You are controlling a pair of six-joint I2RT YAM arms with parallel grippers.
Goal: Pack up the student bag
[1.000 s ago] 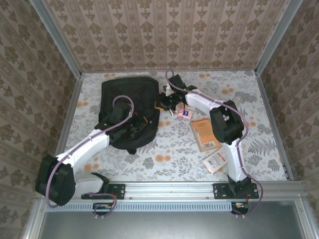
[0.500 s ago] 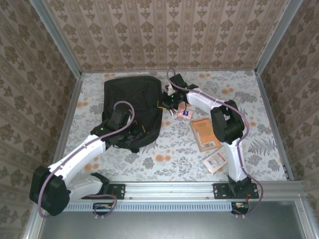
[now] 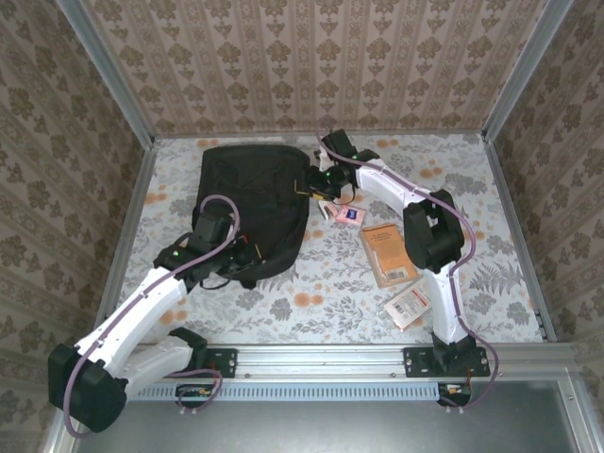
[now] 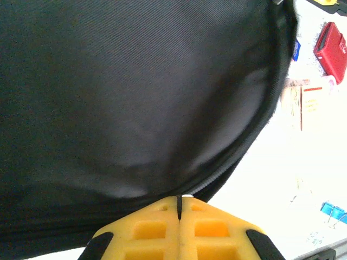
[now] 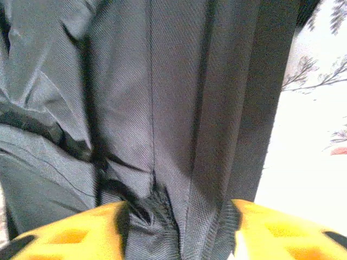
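The student bag is a large black fabric backpack lying flat at the back left of the table. My left gripper sits at the bag's near edge. In the left wrist view its yellow fingers are pressed together on a thin black tab beside the zipper line, so the left gripper is shut on it. My right gripper is at the bag's right edge. The right wrist view has bunched bag fabric beyond the two open fingers of the right gripper.
A small pink card, a brown book and a red-and-white packet lie on the floral table right of the bag. A red case and a blue clip lie beyond the bag's rim. Patterned walls enclose three sides.
My left arm has drawn back toward the near left, its gripper sliding along the bag's near edge. The bag has shifted slightly right and flattened. The right gripper edged farther back.
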